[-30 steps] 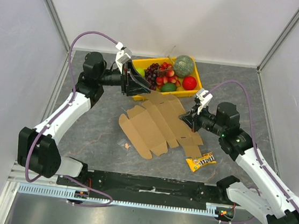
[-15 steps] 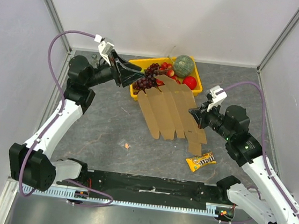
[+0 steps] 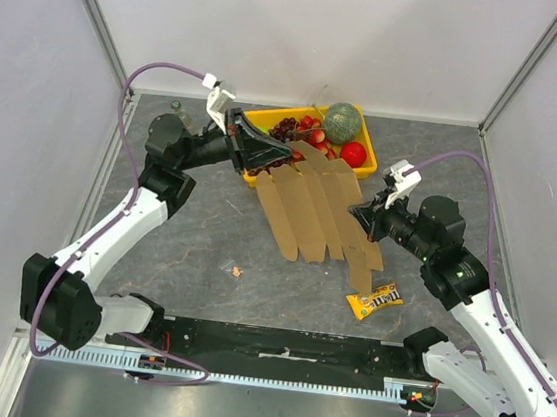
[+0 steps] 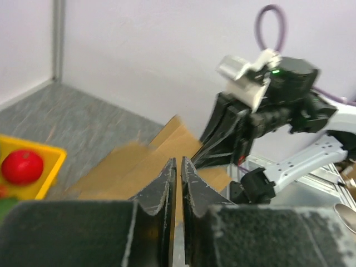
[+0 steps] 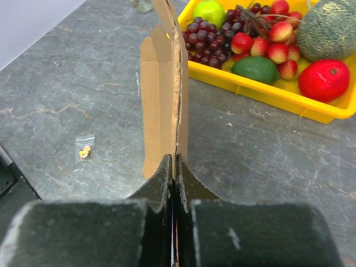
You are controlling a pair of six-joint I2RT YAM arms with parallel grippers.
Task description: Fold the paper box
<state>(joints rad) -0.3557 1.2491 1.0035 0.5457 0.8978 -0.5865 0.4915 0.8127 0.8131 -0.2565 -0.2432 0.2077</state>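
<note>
Right gripper (image 5: 173, 158): fingers are pressed together on the near edge of the paper box (image 3: 316, 211). In the wrist view the card is seen edge-on, running straight away from the tips.
Left gripper (image 4: 178, 162): drawn narrow, with only a slit left between the fingers. The sheet's far edge is met at the tips, but whether it is truly pinched cannot be told.
Paper box: a flat die-cut brown sheet, not yet folded, is stood steeply on its side and spanned between the two grippers. Whether its lower edge rests on the table (image 3: 178, 247) cannot be told.
Far end: reaches the front rim of the yellow tray (image 3: 371, 139), which is filled with fruit.
Near end: held above the table, near the candy packet (image 3: 374, 301).
Loose item: a small clear bag (image 5: 84, 150) lies on the table, apart from the sheet on its left.
Step in hand: judged early. The sheet is taken up and turned for positioning, no panel is creased and no wall is formed.
Next move: a sure hold at the left end is called for first. One panel is then to be bent along its score line while the other end is kept fixed. Both arms are to be moved together so the card is not buckled or torn, and the tray is to be cleared.
</note>
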